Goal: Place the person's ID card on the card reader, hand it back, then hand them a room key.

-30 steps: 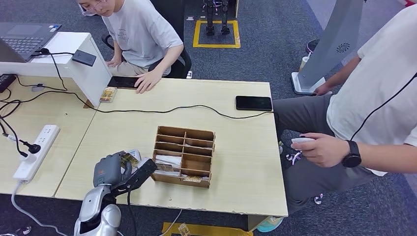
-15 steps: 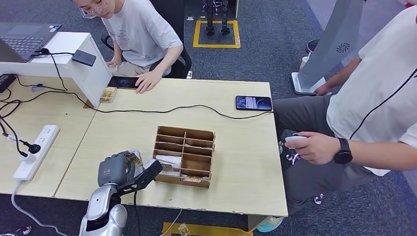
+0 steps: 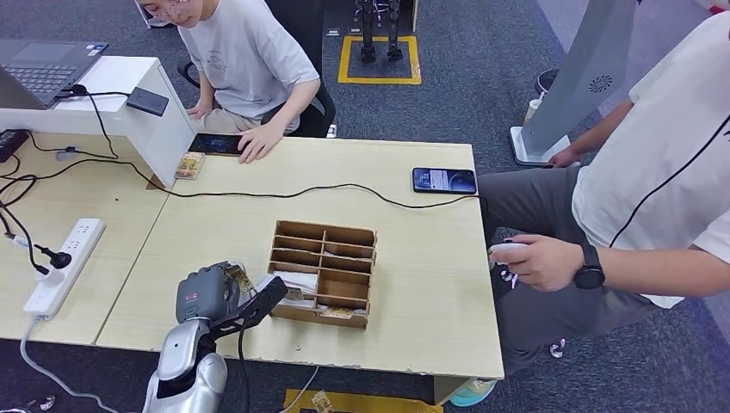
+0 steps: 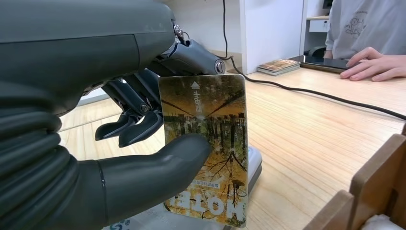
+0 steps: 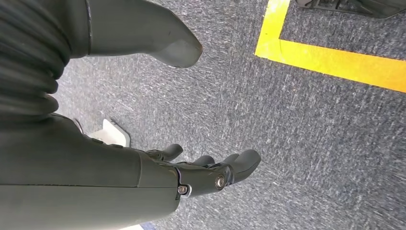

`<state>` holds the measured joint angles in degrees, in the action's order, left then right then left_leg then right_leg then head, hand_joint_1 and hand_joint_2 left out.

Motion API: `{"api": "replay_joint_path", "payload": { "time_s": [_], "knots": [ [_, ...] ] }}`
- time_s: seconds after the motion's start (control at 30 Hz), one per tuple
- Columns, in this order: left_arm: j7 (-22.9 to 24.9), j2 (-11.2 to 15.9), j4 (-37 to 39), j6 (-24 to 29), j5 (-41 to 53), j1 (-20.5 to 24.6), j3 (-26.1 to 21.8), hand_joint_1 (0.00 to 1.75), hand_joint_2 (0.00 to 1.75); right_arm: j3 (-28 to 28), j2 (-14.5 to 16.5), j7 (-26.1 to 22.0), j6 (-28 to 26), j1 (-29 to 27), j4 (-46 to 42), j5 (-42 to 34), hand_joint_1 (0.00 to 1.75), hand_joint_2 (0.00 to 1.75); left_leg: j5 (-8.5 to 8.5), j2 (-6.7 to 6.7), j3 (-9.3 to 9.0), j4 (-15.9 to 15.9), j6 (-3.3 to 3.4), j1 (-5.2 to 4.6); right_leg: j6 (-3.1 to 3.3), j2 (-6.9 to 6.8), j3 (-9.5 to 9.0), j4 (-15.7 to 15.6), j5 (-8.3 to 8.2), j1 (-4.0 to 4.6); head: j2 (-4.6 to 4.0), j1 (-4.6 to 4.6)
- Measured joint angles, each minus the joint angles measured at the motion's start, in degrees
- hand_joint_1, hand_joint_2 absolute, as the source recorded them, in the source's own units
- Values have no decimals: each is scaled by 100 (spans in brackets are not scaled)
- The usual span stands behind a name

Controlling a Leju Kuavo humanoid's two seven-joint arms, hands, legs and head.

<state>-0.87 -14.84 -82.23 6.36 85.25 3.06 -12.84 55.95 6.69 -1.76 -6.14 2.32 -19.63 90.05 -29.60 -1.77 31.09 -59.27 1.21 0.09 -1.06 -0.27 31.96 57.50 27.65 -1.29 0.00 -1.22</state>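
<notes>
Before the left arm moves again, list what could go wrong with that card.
1. The left hand holds the card by a thumb pad on its face with fingers behind; a quick swing could let it slip.
2. The wooden organizer stands right beside the hand, so the card could clip its wall.
3. A black cable crosses the table toward the seated person; a low reach might snag it.
</notes>
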Motion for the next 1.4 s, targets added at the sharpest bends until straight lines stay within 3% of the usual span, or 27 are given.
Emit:
{"api": "replay_joint_path", "payload": {
  "time_s": [0.67, 0.87, 1.17, 1.4],
  "knots": [
    [-79, -14, 323, 3, -112, 213, -334, 175, 175, -122, 7, -108, -81, 4, 27, 0, 0, 175, 0, 0, -4, 0, 0, 0, 0, 0, -4, 0, 0, 0, 0, 0],
    [-519, -44, 326, -222, -1295, 261, -580, 175, 175, -132, 7, -131, -81, 3, 32, 0, 0, 175, 1, 0, -4, 0, -1, 0, 0, 0, -4, 0, 0, 0, 0, 1],
    [-984, -83, 118, -964, -3522, 293, -909, 175, 175, -160, 4, -149, -85, 1, 56, 0, 0, 175, 1, -1, -4, 0, -2, 1, 1, 1, -3, 0, 0, 1, 0, 0],
    [-1215, -95, -290, -1070, -4299, 295, -1007, 175, 175, -188, 4, -161, -87, 2, 87, 0, 0, 175, 1, -1, -3, 0, -2, 1, 1, 1, -2, 0, 0, 1, 0, -2]
  ]
}}
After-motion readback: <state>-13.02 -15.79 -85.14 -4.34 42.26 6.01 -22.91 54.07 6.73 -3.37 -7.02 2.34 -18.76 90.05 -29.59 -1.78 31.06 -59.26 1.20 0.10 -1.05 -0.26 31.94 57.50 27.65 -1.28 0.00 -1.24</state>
